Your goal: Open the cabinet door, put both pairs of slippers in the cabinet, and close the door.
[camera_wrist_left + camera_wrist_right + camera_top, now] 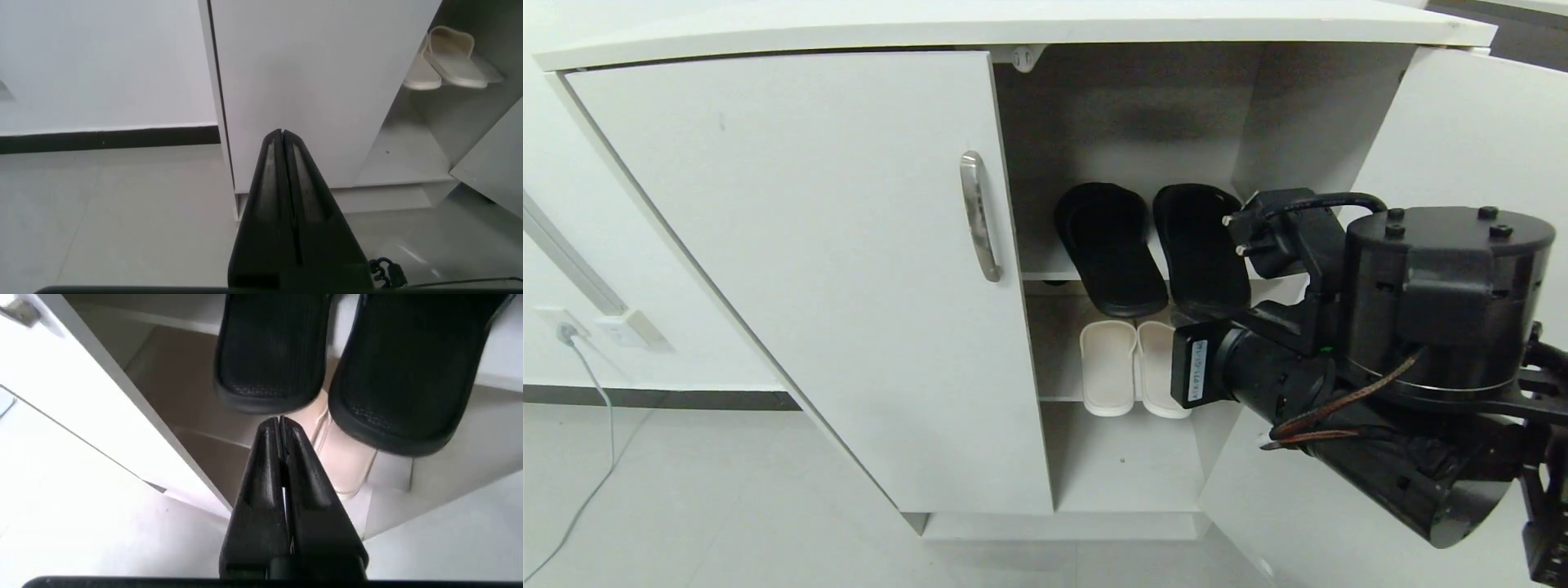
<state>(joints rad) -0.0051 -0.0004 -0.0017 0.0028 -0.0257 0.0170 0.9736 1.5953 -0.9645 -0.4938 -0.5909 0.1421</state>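
1. Black slippers [1111, 245]: on the upper shelf [1045, 265], heels past its front edge. White slippers [1107, 367]: at the front edge of the lower shelf [1058, 392].
2. Right gripper [280, 429]: fingers pressed together, empty, just before the black heels.
3. Left gripper [280, 139]: fingers together, empty, facing the shut left door [792, 269].
4. Step in hand, as judged: closing the right door [1462, 139]. Clear the arm from the opening first, then push near the door's free edge.

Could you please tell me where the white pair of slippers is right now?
In the head view, the white slippers sit on the cabinet's middle shelf, directly below the black slippers and right of the closed left door.
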